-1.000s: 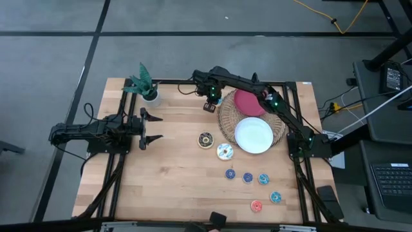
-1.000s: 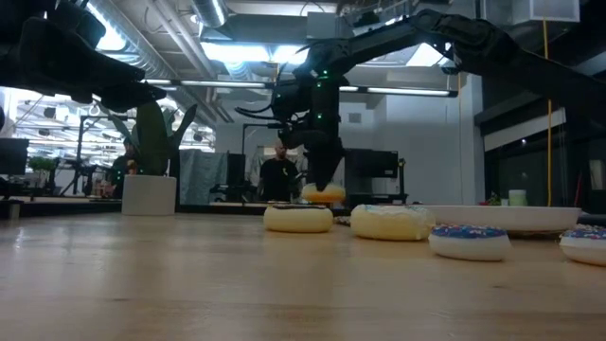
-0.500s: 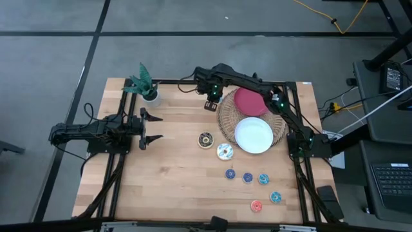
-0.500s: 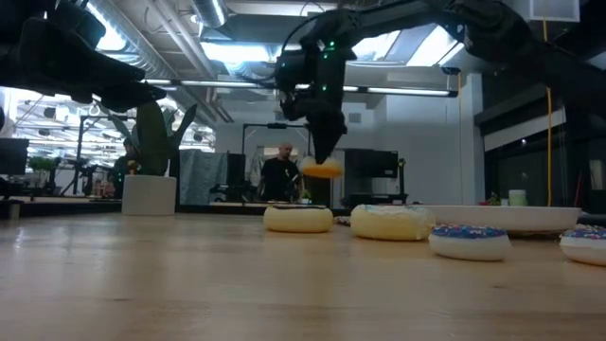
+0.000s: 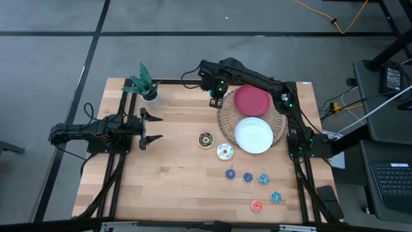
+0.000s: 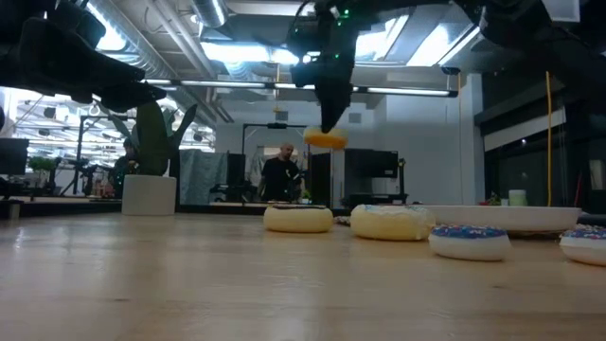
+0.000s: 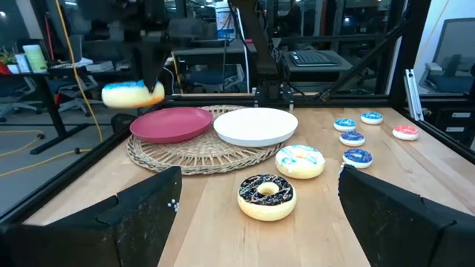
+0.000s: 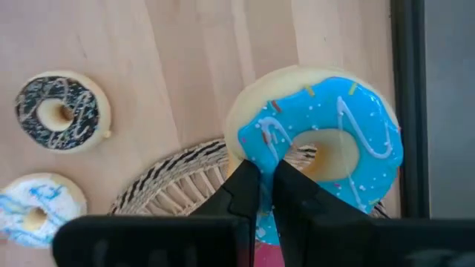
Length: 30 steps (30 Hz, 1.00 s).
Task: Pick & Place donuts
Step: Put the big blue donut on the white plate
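Observation:
My right gripper hangs over the far left rim of the wicker mat, shut on the blue-iced donut, which is well above the table. The chocolate donut and the white-iced donut lie flat on the wood left of the mat. Several small blue donuts and a red-pink one lie flat nearer the near edge. My left gripper waits open at the table's left. My right gripper holds the blue-iced donut by one side of its ring, pinched between the two fingers, one toward the hole and one at the outer rim. The fingers come from above, pointing down. The donut hangs lifted clear and roughly level below them.
A red plate and a white plate sit on the wicker mat at the right. A potted plant stands at the far left corner. Bare wood lies between the left gripper and the donuts. People show in the room behind.
My right gripper has risen steadily, carrying the blue-iced donut from just above table level to well above it, and has drifted slightly toward the far edge and right, over the mat's rim. It has stayed shut on the donut.

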{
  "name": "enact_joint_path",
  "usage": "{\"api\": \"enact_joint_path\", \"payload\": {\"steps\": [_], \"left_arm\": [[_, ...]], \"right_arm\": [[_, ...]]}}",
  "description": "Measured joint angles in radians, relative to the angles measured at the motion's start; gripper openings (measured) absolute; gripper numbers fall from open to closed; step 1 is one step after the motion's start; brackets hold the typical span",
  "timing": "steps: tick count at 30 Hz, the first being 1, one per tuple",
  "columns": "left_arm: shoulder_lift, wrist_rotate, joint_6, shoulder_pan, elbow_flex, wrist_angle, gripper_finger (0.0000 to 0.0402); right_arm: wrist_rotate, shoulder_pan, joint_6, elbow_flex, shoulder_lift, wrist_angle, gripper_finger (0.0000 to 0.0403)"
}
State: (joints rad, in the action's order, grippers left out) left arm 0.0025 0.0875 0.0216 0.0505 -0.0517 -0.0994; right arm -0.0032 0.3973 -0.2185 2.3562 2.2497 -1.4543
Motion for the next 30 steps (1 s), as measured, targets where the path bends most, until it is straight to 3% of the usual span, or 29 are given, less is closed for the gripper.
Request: {"api": "enact_joint_path", "payload": {"steps": [18,30], "left_arm": [[0.0,0.0,0.0,0.0,0.0,0.0,0.0353],[0.0,0.0,0.0,0.0,0.0,0.0,0.0353]], "right_arm": [[0.001,-0.064,0.03,-0.039,-0.187,-0.052,0.0035],[0.01,-0.138,0.084,-0.293,-0.374,-0.032,0.0035]]}}
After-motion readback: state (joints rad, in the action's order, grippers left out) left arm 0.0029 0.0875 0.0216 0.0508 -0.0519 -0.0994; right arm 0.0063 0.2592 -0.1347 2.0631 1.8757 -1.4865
